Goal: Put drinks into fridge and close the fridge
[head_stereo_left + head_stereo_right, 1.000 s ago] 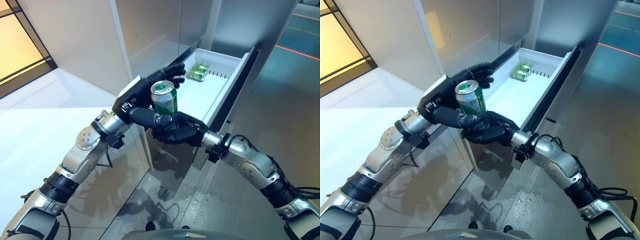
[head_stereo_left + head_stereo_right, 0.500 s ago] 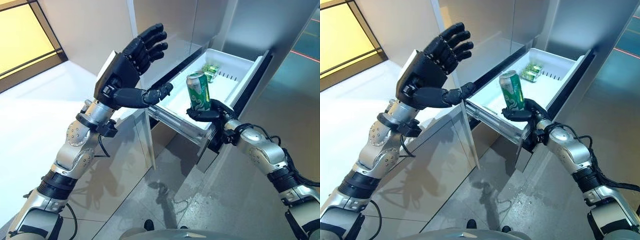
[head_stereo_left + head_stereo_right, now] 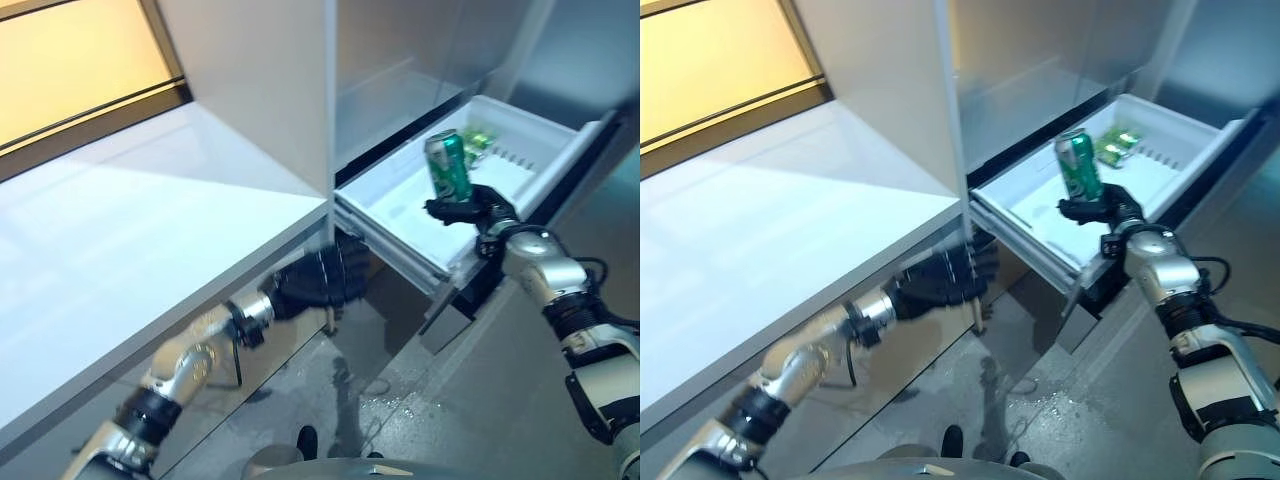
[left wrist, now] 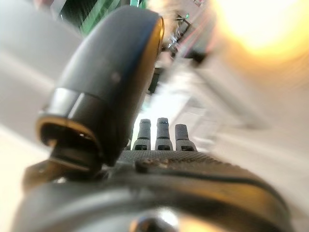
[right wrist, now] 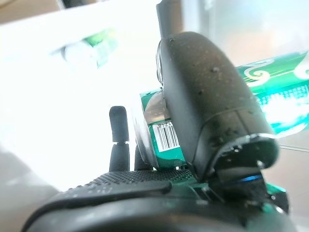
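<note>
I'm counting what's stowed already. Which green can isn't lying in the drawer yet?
The upright green can gripped by the right robot hand above the white drawer; the other cans lie on their sides at its far end.

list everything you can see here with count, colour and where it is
green metal drink can: one, green, upright in the right hand above the open drawer
green cans lying down: at least two, green, at the drawer's far end
white plastic fridge drawer: one, white, pulled out of the fridge
white counter: one, white, left of the fridge
right hand: dark, curled round the can
left hand: dark, low beside the drawer's front corner, holding nothing
</note>
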